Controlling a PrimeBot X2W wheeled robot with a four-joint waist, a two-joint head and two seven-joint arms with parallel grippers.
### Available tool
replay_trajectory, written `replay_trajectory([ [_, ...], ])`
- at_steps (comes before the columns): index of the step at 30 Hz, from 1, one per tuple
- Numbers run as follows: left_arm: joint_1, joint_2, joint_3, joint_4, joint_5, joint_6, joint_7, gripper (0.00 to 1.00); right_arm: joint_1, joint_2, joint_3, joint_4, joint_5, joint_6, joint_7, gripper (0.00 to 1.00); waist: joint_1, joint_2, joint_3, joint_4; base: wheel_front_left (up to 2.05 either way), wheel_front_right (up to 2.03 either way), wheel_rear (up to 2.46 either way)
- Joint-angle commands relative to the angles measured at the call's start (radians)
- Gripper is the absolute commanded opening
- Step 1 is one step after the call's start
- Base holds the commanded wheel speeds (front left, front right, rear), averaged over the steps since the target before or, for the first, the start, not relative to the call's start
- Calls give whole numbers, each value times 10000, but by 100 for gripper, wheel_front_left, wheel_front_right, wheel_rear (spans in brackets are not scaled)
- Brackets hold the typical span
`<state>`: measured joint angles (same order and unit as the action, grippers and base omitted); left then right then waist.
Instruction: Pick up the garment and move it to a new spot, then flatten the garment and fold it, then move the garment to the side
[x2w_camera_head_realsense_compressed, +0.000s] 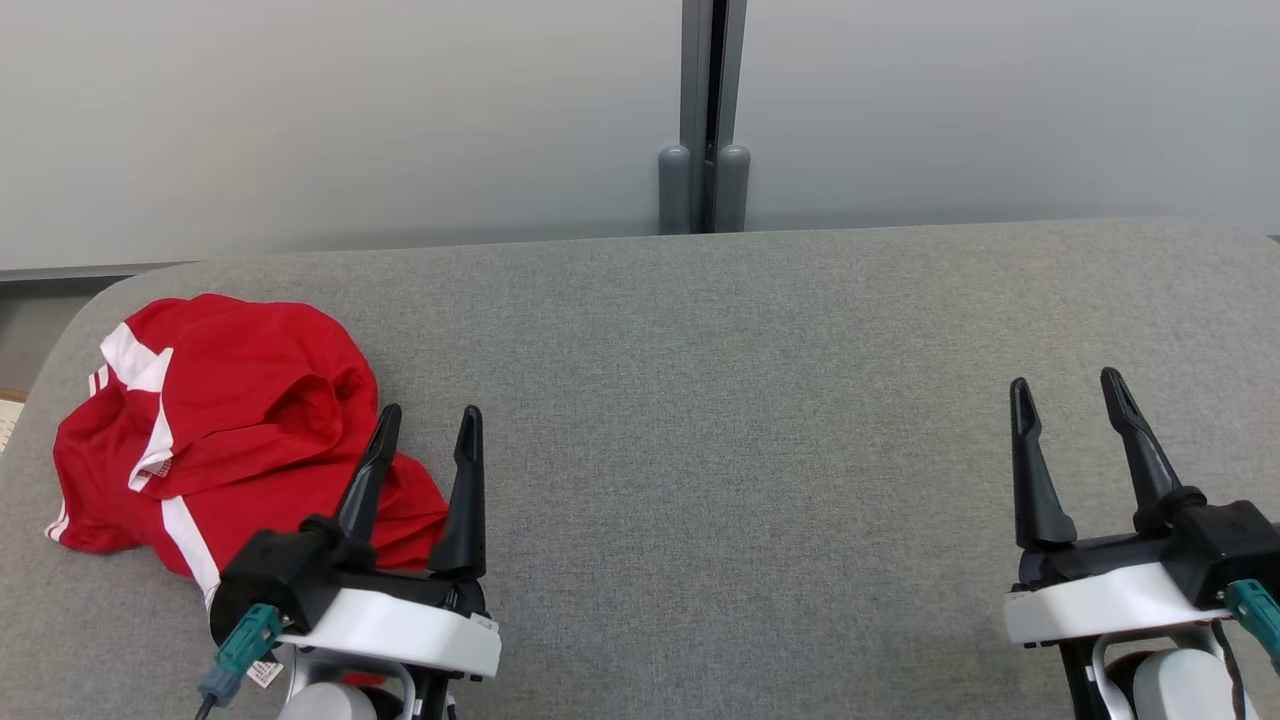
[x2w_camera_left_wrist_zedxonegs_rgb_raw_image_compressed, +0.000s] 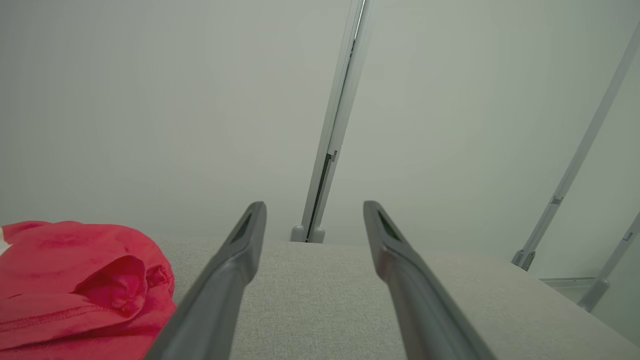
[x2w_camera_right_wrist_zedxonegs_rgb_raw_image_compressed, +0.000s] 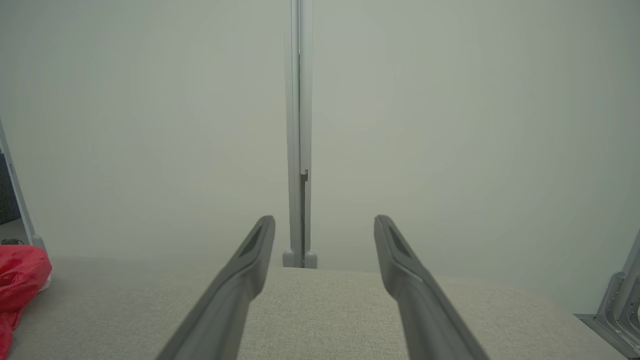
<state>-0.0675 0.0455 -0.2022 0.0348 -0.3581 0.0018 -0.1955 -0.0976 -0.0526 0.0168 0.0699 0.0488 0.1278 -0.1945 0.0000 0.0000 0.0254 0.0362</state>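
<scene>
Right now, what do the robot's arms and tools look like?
The left tool and right tool match: two long, tapered black fingers on a black base, above a white wrist shell. A teal plug with a dark cable sits at each outer side.

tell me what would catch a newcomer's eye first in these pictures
The crumpled red garment with white stripes stands out, bunched at the left end of the grey fabric surface. The left gripper hangs open by its right edge, and the right gripper is open over bare fabric far to the right.
</scene>
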Motion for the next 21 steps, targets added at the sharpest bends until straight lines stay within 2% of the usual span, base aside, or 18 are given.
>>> replay_trajectory([
  [1, -88, 47, -42, -45, 216, 78, -89, 100, -75, -25, 52, -111, -238, 37, -105, 100, 0, 0, 0, 0, 0, 0, 0],
  [13, -135, 56, -394, 187, 1389, 413, -337, 100, -18, 14, 120, -125, -1307, 42, -354, 100, 0, 0, -5, 10, 0, 0, 0],
  [15, -151, 57, -455, 204, 1660, 489, -370, 100, 10, 17, 42, -121, -1194, 41, -396, 100, 0, 0, -5, 15, 0, 0, 0],
  [17, -144, 60, -480, 175, 1741, 599, -412, 100, 58, 20, -50, -55, -577, 42, -426, 100, 0, 0, -3, 26, 0, 0, 0],
  [21, -76, 63, -451, 194, 1394, 687, -479, 100, 156, 23, 144, 191, 447, 44, -493, 100, 0, 0, -5, 69, 0, 0, 0],
])
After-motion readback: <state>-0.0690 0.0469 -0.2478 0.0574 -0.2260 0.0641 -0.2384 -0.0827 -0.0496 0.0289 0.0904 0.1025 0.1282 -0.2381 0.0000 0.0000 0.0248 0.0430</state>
